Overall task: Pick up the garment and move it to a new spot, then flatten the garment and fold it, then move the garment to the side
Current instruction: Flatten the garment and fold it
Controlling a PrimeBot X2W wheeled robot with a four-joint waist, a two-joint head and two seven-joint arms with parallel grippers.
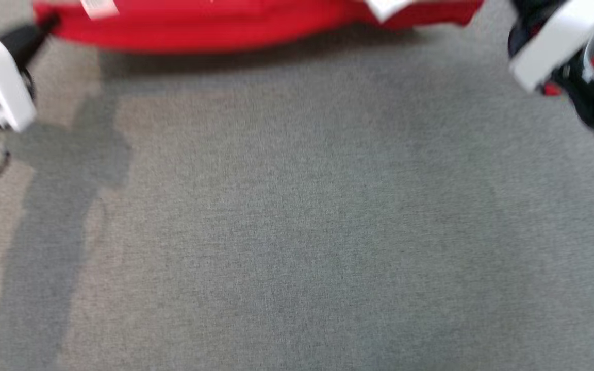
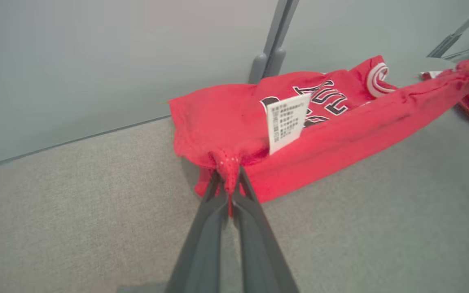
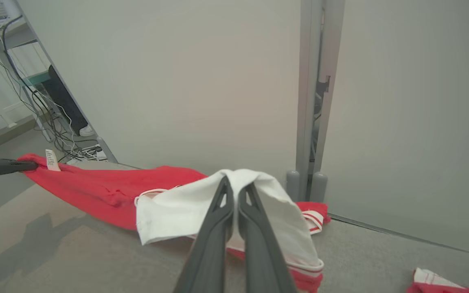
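Left tool (image 2: 229, 179): fingers pinched narrow on a bunched corner of the garment (image 2: 340, 122), red mesh squeezed between the tips. Right tool (image 3: 237, 188): fingers also narrow, clamped on a white fold of the same garment, the white cloth draping over both sides of the tips.

The garment is red with black and white lettering on the chest and white trim with red stripes. One long edge is strung between the two tools and sags a little in the middle. The rest lies on the grey desk (image 1: 297, 232) close to the grey wall panels (image 2: 96, 61). A white care label (image 2: 287, 122) sticks up just beside the left tool's grip, print too small to read.

Head view is blurred. The red edge runs along the top of it, raised, with a shadow on the desk below. The pale left forearm sits at the upper left and the right arm at the upper right. The near part of the desk is bare grey cloth.

A second piece of red cloth (image 3: 434, 283) with white trim lies on the desk apart from the garment, on the right tool's side. A post (image 3: 312, 122) stands between the two wall panels just behind the garment. Loose cables (image 3: 55, 126) hang by a shelf frame beyond the left tool's end.
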